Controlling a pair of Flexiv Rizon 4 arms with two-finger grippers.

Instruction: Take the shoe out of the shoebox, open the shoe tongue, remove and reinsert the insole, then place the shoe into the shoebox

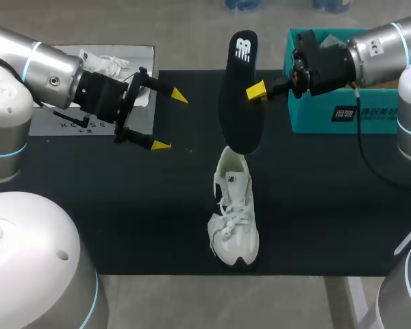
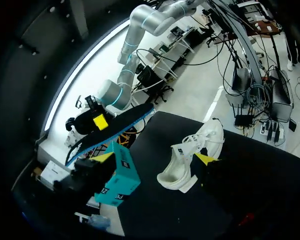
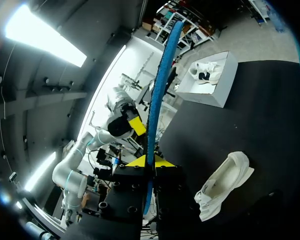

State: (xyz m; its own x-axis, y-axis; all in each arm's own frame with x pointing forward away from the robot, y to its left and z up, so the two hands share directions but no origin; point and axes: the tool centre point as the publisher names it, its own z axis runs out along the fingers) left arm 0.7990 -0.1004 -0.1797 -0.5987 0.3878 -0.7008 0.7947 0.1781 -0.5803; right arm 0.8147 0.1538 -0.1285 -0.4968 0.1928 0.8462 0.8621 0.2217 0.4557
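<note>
A white sneaker (image 1: pixel 234 219) lies on the black mat (image 1: pixel 123 219) near the table's middle, toe towards the front edge. My right gripper (image 1: pixel 257 90) is shut on a long black insole (image 1: pixel 240 96), held up in the air with its lower end over the shoe's heel. In the right wrist view the insole (image 3: pixel 160 90) stands edge-on and blue between the gripper's (image 3: pixel 150 161) yellow tips, with the sneaker (image 3: pixel 225 185) below. My left gripper (image 1: pixel 170 120) hangs open and empty to the insole's left. In its own view this gripper (image 2: pixel 155 157) faces the sneaker (image 2: pixel 190 155) and the insole (image 2: pixel 110 132).
The teal shoebox (image 1: pixel 342 113) stands at the back right, under my right arm, also seen as the teal box (image 2: pixel 117 180) in the left wrist view. A flat white box (image 1: pixel 103 68) bearing a shoe lies at the back left, behind my left arm.
</note>
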